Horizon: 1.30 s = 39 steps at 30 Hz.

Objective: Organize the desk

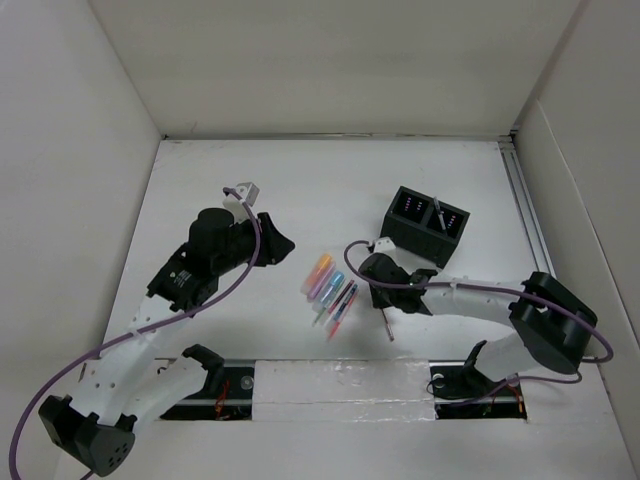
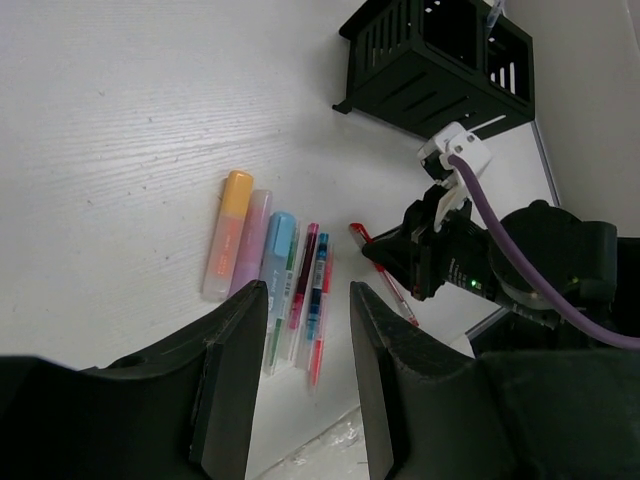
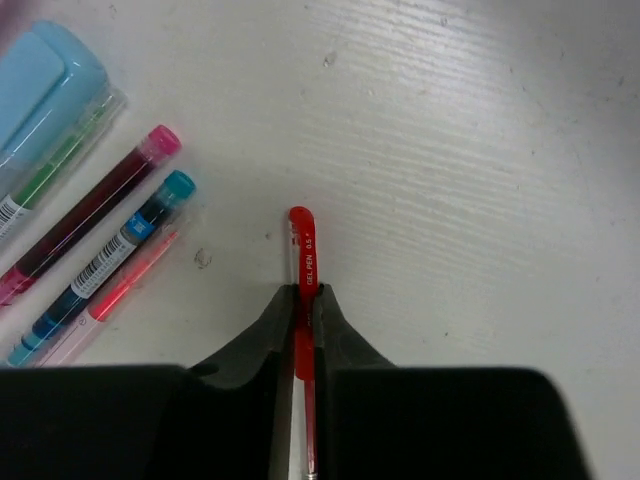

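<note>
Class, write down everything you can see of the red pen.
The red pen is a slim plastic gel pen with a red cap and clip bearing small print, and a thin barrel running to a fine tip. It lies level over the white desk, apart from the row of pens beside it. The right gripper pinches it on the cap, both fingers touching. Whether it rests on the desk or is lifted cannot be told.
</note>
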Each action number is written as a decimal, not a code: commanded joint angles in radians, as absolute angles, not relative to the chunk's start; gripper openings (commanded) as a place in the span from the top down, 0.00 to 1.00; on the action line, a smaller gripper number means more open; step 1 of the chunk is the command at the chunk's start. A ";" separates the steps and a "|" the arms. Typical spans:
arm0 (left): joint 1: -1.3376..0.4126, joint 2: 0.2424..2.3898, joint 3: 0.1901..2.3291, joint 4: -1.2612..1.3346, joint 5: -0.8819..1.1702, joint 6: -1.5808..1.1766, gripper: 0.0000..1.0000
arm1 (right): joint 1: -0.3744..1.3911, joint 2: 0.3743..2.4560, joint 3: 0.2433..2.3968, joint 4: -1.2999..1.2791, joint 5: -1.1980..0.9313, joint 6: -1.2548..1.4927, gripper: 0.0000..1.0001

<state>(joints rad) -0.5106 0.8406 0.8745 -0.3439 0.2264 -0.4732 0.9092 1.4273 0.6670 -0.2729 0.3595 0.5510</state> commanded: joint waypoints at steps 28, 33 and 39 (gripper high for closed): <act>-0.515 0.876 0.946 -0.291 0.140 -0.514 0.65 | 0.000 1.272 0.847 0.719 -0.477 -0.043 1.00; -0.515 0.899 0.959 -0.275 0.137 -0.514 0.65 | 0.000 1.258 0.731 0.736 -0.439 -0.044 1.00; -0.515 0.925 0.972 -0.267 0.130 -0.506 0.65 | -0.021 1.201 0.611 0.747 -0.410 -0.040 1.00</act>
<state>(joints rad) -0.5106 0.9215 0.9195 -0.3096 0.1425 -0.5068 -0.0082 1.2560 0.6376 0.6556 -0.4000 -0.0521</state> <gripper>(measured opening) 0.348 0.057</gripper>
